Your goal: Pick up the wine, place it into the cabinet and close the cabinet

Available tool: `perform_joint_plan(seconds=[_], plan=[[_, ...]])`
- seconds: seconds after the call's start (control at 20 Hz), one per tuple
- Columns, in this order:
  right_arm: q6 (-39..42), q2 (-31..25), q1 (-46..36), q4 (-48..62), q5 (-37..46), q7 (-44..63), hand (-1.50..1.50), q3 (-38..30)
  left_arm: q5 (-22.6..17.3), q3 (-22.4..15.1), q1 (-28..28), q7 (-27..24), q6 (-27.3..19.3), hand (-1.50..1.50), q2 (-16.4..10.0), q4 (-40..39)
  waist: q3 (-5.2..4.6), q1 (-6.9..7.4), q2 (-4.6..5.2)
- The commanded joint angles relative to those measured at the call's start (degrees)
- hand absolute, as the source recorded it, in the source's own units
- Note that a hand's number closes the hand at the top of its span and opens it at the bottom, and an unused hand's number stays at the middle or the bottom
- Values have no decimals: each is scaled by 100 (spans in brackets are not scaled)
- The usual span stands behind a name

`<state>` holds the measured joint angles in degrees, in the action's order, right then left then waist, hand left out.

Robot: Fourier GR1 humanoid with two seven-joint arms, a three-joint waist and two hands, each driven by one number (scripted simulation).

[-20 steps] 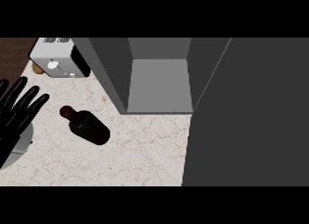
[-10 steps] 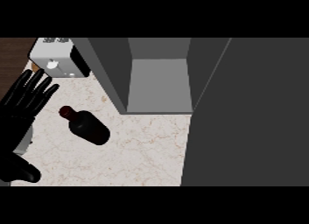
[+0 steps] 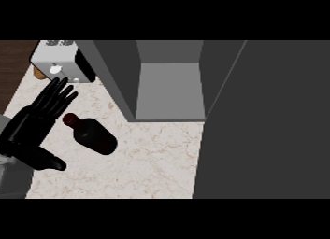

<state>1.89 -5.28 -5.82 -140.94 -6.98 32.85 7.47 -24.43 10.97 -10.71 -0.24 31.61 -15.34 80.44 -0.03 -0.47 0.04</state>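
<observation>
Left hand [image 3: 31,128]: fingers [image 3: 57,95] straight and slightly fanned, released, holding nothing. Thumb [image 3: 48,161] is splayed back toward me, away from the fingertips. The span is wide, which I read as set ready for a grasp that has not yet begun.

Just to the right of the fingers' base stands the wine bottle [image 3: 93,135], upright on the pale marbled surface [image 3: 154,158]. Its neck is nearest the fingers and its body runs down from it to the surface. The neck is very near the hand; I cannot tell whether they touch. Nothing is curled round it.

Beyond the fingertips, against the surface's far edge, sits a white toaster [image 3: 57,65], close enough that I would mind it during any sweep forward.

Further right of the fingers, past the bottle, the grey cabinet [image 3: 168,91] stands open with a bare floor. Its door [image 3: 271,121] is swung wide and fills the far right.

My judgement: with the bottle standing upright beside the hand, I would close round the body, then carry it right into the opening. A round bottle may tip if nudged first.

Right hand does not show.
</observation>
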Motion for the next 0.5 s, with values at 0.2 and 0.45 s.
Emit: perform_joint_plan(seconds=[0.2, 0.45], plan=[[95, -72, -195, -25, -576, 105, -150, -488, 1117, -226, -247, -1303, 260, -150, 202, -1622, 1, 2, 9], [31, 196, 13, -188, 23, 1, -150, 216, 1822, -213, -759, -2545, 362, -150, 121, -3265, -6, -53, 20]])
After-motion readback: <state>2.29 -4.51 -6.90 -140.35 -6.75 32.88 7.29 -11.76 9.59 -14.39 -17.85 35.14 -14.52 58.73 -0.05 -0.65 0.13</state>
